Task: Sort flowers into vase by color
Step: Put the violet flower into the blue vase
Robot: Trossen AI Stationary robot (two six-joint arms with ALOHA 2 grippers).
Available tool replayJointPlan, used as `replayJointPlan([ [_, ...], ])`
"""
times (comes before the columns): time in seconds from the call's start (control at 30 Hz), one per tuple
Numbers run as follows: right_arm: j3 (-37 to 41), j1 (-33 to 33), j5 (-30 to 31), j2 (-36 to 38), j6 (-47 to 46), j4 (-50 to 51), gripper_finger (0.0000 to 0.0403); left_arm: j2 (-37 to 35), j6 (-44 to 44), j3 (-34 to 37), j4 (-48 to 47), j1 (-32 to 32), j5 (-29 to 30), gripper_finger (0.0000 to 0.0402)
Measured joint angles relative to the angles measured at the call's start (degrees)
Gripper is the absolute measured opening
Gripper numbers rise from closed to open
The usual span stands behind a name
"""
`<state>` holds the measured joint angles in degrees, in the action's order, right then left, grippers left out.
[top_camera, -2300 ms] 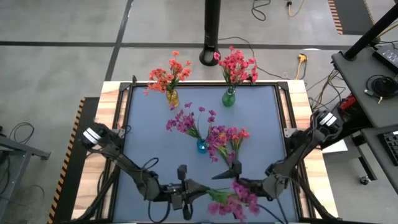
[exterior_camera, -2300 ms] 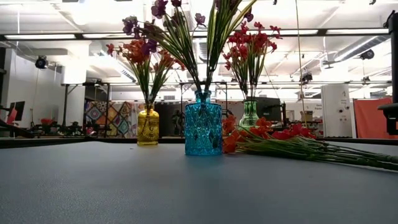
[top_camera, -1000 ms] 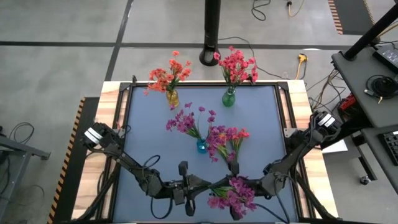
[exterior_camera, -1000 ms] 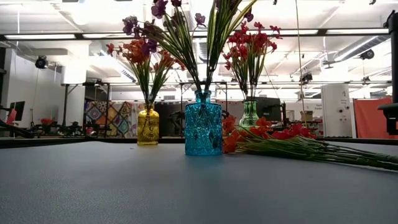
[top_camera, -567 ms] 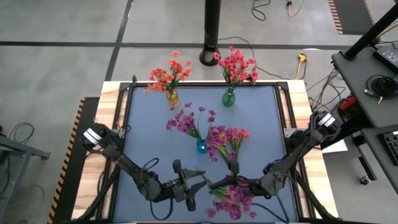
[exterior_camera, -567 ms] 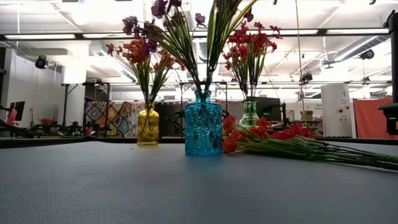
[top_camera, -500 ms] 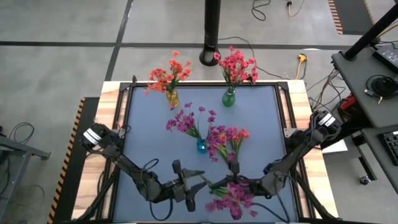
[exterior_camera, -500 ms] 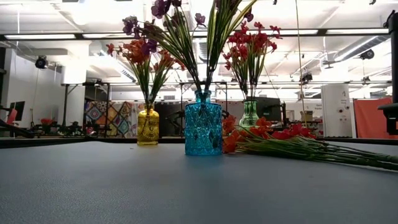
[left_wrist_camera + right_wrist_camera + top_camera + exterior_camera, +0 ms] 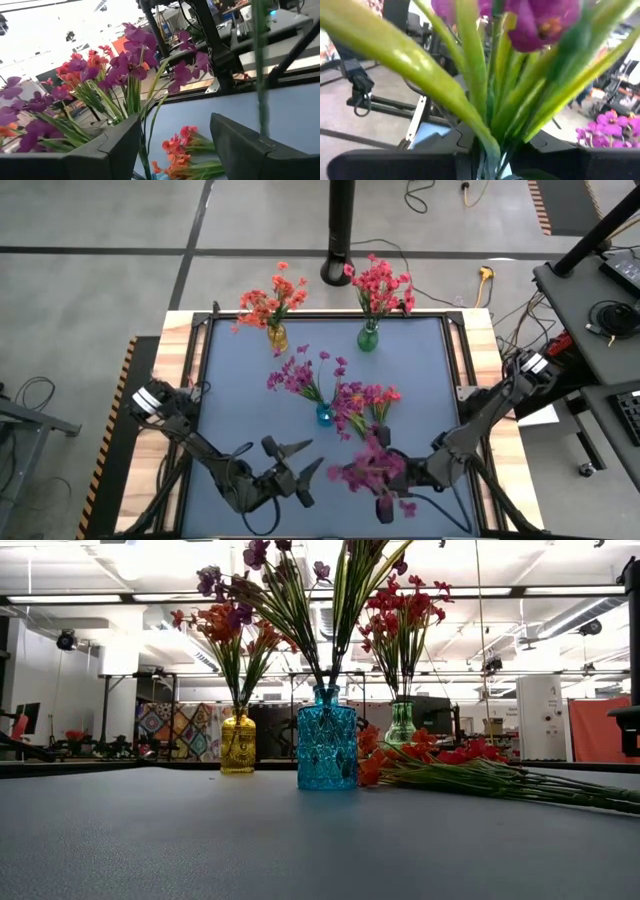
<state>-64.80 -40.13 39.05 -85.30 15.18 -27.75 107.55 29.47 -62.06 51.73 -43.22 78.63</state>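
Observation:
My right gripper [image 9: 385,485] is shut on a purple-magenta flower sprig [image 9: 365,467] held above the table's near middle. My left gripper [image 9: 293,459] stands open to the left of it, with nothing between its fingers. A blue vase [image 9: 325,416] at the table's middle holds purple flowers. At the far edge a yellow vase [image 9: 277,338] holds orange ones and a green vase [image 9: 368,339] holds red-pink ones. Loose orange-red and magenta flowers [image 9: 372,404] lie flat on the table right of the blue vase. The low view shows neither gripper. My right gripper pinches the sprig's bunch of green stems and leaves [image 9: 490,147] between its two fingers. It comes level from the table's right. The blossoms [image 9: 540,17] rise above the fingers, and the sprig is clear of the table. In the high view the blossoms hide the contact.
The loose flowers' long stems [image 9: 520,785] run toward the table's right. A black post [image 9: 341,230] stands behind the far edge. Bare blue-grey mat [image 9: 240,400] lies left of the blue vase.
My left gripper has opened, let go of the sprig's stem, turned and drawn back toward the table's left. My right gripper has risen with the sprig, whose blossoms have swung from the near edge up toward the far side.

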Motion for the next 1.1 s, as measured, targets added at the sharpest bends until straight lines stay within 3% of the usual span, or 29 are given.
replayJointPlan([
  [0.27,-5.2,3.7,0.0,0.8,-5.2,14.2,0.0068,-0.3,0.0,0.3,-3.4,-2.3,0.3,0.0219],
  [0.37,-5.8,5.1,0.0,0.8,-4.9,15.7,0.0068,-1.1,-0.8,1.6,-3.3,-2.1,-2.3,0.0219],
  [0.53,-6.2,7.3,-0.1,0.8,-4.1,15.5,0.0068,-3.6,-3.0,5.7,-11.2,-1.7,-12.8,0.0213],
  [0.7,-6.3,8.9,-0.5,0.8,-4.1,15.5,0.0068,-11.5,-18.6,9.8,-25.3,-1.2,-31.4,0.0188],
  [0.8,-6.3,9.8,-1.4,0.8,-4.1,15.4,0.0068,-16.4,-23.3,12.0,-32.2,-0.3,-37.5,0.0167],
  [1.1,-6.3,13.1,-6.1,0.4,-5.1,14.5,0.0068,-33.8,-20.0,18.5,-40.8,-0.1,-36.1,0.0114],
])
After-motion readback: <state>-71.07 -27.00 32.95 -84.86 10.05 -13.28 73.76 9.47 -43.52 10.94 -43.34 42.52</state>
